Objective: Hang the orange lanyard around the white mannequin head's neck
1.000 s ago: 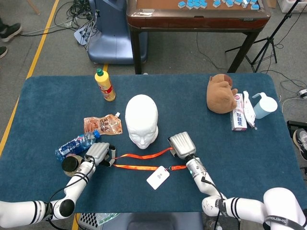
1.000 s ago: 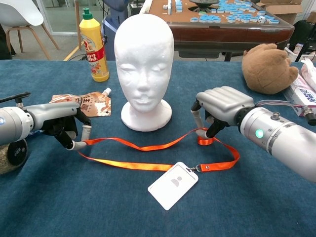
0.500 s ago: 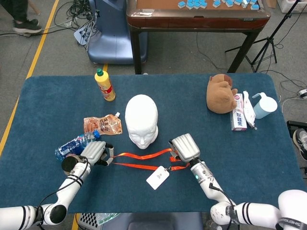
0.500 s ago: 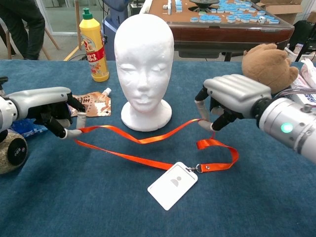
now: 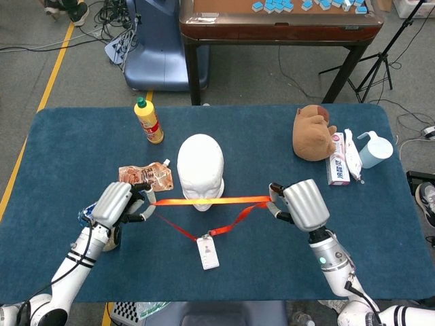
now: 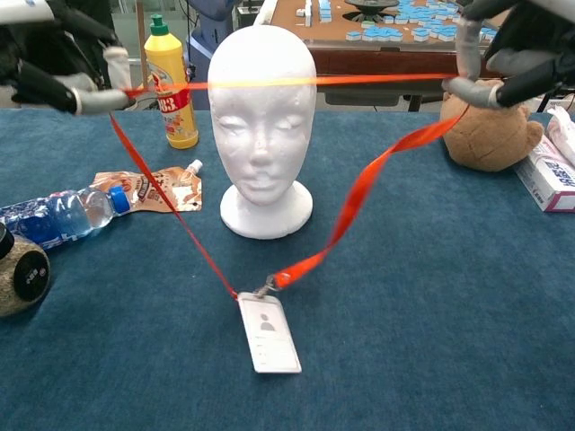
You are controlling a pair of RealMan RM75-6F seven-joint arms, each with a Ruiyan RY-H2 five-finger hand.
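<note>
Orange lanyard (image 5: 211,200) now raised, taut before mannequin head (image 5: 201,166)

Left hand (image 5: 117,202) is pinching the orange lanyard (image 5: 211,200), raised, fingers curled | Right hand (image 5: 302,204) is pinching its other end, raised level, arms spread apart.
</note>
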